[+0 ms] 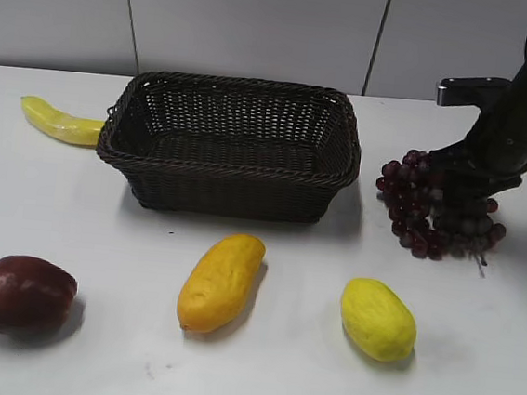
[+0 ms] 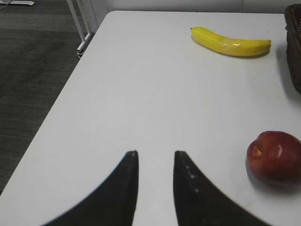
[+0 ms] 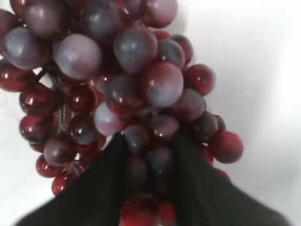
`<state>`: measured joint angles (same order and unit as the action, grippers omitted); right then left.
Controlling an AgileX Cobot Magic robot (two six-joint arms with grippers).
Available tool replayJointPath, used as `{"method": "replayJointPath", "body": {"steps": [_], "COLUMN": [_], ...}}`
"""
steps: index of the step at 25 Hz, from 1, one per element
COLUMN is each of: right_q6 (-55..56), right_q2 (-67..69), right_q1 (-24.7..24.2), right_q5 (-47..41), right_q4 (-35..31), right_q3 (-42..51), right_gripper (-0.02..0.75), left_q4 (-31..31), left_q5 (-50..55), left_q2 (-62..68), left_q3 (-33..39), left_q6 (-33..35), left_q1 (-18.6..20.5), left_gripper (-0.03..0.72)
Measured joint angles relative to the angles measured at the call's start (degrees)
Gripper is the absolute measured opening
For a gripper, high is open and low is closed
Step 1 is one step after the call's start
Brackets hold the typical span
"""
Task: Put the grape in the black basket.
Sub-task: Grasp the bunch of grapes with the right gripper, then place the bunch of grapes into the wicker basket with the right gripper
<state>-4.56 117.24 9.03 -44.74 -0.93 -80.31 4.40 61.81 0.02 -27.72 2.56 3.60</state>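
Here your right gripper (image 3: 149, 141) is closing on the dark red-purple grape bunch (image 1: 435, 210), right of the black-brown woven wicker basket (image 1: 231, 144); your left gripper (image 2: 155, 155) sits parted.

A banana (image 1: 61, 122), apple (image 1: 22, 295), mango (image 1: 221, 282) and lemon (image 1: 378, 319) lie on the white table (image 1: 469, 385).

Bright, even light with soft shadows under the fruit; the right wrist close-up is slightly blurred

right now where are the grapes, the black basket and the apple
grape (image 1: 414, 205): exterior view, left side of the bunch, clear of the gripper.
black basket (image 1: 229, 171): exterior view, front braided rim.
apple (image 1: 23, 294): exterior view, middle of its dark red skin.
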Motion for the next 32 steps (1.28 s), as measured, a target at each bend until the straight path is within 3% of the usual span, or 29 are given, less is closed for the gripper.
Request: {"method": "replayJointPath", "body": {"steps": [2,11,18,26,32], "right_q6": [0.0,0.0,0.0,0.0,0.0], "right_q2": [-0.4,-13.5,-24.3,-24.6,-20.9], "right_q1": [0.0,0.0,1.5,9.9,16.2], "right_q5": [-0.4,-2.3,-3.0,-4.4,-3.6], "right_q4": [0.0,-0.2,-3.7,-5.2,-9.1], "right_q3": [0.0,-0.5,-8.9,-23.1,-26.5], "right_gripper": [0.135,0.111,0.103,0.101,0.101], "left_q4": [0.0,0.0,0.0,0.0,0.0], "left_q5": [0.0,0.0,0.0,0.0,0.0], "left_q2": [0.0,0.0,0.0,0.0,0.0], "left_q3": [0.0,0.0,0.0,0.0,0.0], "left_q6": [0.0,0.0,0.0,0.0,0.0], "left_q1": [0.0,0.0,0.0,0.0,0.0], "left_gripper": [0.228,0.228,0.228,0.228,0.228]}}
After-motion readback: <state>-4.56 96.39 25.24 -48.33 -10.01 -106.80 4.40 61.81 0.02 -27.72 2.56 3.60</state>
